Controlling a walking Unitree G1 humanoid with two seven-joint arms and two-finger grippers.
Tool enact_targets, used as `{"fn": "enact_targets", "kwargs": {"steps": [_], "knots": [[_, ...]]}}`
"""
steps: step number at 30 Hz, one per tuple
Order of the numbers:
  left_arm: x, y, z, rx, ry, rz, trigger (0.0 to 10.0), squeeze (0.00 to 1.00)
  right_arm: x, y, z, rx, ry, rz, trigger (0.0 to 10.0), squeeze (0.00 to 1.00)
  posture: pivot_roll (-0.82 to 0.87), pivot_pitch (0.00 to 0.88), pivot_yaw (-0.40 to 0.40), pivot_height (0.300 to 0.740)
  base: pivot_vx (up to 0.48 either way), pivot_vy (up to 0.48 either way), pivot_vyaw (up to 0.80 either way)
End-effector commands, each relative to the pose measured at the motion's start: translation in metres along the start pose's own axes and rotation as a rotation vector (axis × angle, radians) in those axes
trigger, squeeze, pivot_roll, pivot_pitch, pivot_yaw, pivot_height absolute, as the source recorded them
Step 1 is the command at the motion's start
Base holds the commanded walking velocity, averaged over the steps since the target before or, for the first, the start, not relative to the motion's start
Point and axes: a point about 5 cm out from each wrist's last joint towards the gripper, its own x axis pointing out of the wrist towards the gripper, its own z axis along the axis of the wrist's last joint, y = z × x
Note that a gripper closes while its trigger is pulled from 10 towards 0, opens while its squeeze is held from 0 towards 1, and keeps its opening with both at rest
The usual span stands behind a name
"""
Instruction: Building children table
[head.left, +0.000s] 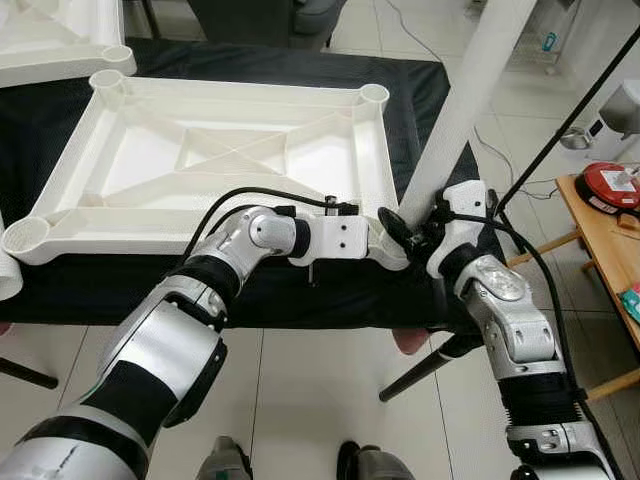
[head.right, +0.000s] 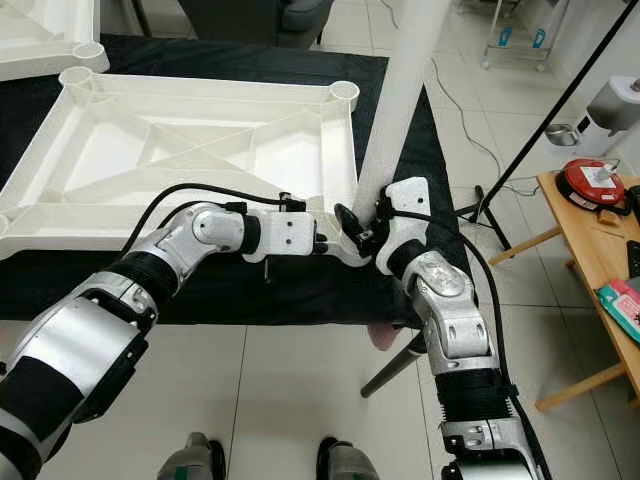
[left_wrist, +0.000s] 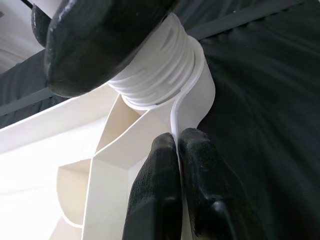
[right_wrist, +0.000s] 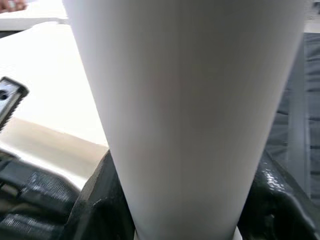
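— Where's the leg relative to the right pincer (head.right: 372, 232)?

— Inside it. The white leg (head.left: 470, 95) runs up and away from that pincer, leaning toward the robot's right and out past the top of the head views. Both black fingers are wrapped round its lower end; the right wrist view shows a dark finger on either side of the pale tube.

— And the bottom of the leg?

— Threaded end. In the left wrist view the ribbed white collar (left_wrist: 160, 75) sits right at the mouth of the corner socket (left_wrist: 192, 107), just ahead of the left pincer (left_wrist: 177, 145). Looks partly seated; how deep, can't tell.

— So the left pincer is doing what?

— Pinching the thin wall of the tabletop (head.left: 230, 150) at that near corner, fingers pressed together on the plastic rim. Bracing it, I'd judge. The tabletop lies upside down on the black cloth (head.left: 300, 285) of the table, ribs up, stretching back and to the left from that pincer.

— Which arm matters for the next bit?

— The right. The leg's long axis is tilted, not square to the socket, which opens straight up. My guess is it wants to be brought upright over the socket, toward the left pincer's side, before any turning will catch the thread. The left only has to keep the corner from sliding.

— Other sockets?

— Far right corner socket (head.left: 373, 95) stands open, well beyond both pincers. Another white panel (head.left: 60, 40) lies at the far left.
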Motion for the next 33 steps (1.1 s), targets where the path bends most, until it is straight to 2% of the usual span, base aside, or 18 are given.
{"fn": "enact_targets", "kwargs": {"steps": [1, 2, 3, 4, 6, 7, 12, 20, 29, 33], "knots": [[0.017, -0.014, 0.018, 0.050, -0.104, -0.095, 0.0, 0.00, -0.003, -0.010, -0.024, 0.004, 0.134, -0.134, 0.0, 0.00, 0.11, 0.169, -0.012, 0.740, 0.000, 0.000, 0.00], [0.017, -0.014, 0.018, 0.049, -0.109, -0.097, 0.0, 0.00, -0.007, -0.009, -0.031, 0.032, 0.165, -0.290, 0.0, 0.00, 0.11, 0.169, -0.012, 0.740, 0.000, 0.000, 0.00], [0.017, -0.014, 0.019, 0.048, -0.114, -0.100, 0.0, 0.00, -0.011, -0.008, -0.034, 0.021, 0.183, -0.375, 0.0, 0.00, 0.11, 0.171, -0.013, 0.740, 0.000, 0.000, 0.00], [0.017, -0.014, 0.019, 0.048, -0.114, -0.100, 0.0, 0.00, -0.011, -0.008, -0.034, 0.021, 0.183, -0.375, 0.0, 0.00, 0.11, 0.171, -0.013, 0.740, 0.000, 0.000, 0.00], [0.017, -0.014, 0.019, 0.049, -0.121, -0.104, 0.0, 0.00, -0.017, -0.005, -0.037, -0.008, 0.196, -0.496, 0.0, 0.00, 0.11, 0.171, -0.013, 0.740, 0.000, 0.000, 0.00], [0.017, -0.014, 0.019, 0.049, -0.121, -0.104, 0.0, 0.00, -0.017, -0.005, -0.037, -0.008, 0.196, -0.496, 0.0, 0.00, 0.11, 0.171, -0.013, 0.740, 0.000, 0.000, 0.00], [0.018, -0.012, 0.021, 0.047, -0.128, -0.093, 0.0, 0.00, -0.029, -0.007, -0.039, -0.056, 0.206, -0.687, 0.0, 0.00, 0.11, 0.175, -0.012, 0.740, 0.000, 0.000, 0.00], [0.021, -0.008, 0.026, 0.053, -0.143, -0.048, 0.0, 0.00, -0.031, -0.029, -0.029, -0.101, 0.172, -0.797, 0.0, 0.00, 0.10, 0.173, -0.011, 0.740, 0.000, 0.000, 0.00], [0.024, -0.002, 0.034, 0.060, -0.164, 0.002, 0.0, 0.00, -0.027, -0.025, -0.023, -0.089, 0.144, -0.833, 0.0, 0.00, 0.11, 0.173, -0.013, 0.740, 0.000, 0.000, 0.00], [0.029, 0.000, 0.042, 0.056, -0.185, 0.017, 0.0, 0.00, -0.026, -0.025, -0.023, -0.087, 0.148, -0.865, 0.0, 0.00, 0.11, 0.172, -0.013, 0.740, 0.000, 0.000, 0.00]]}}
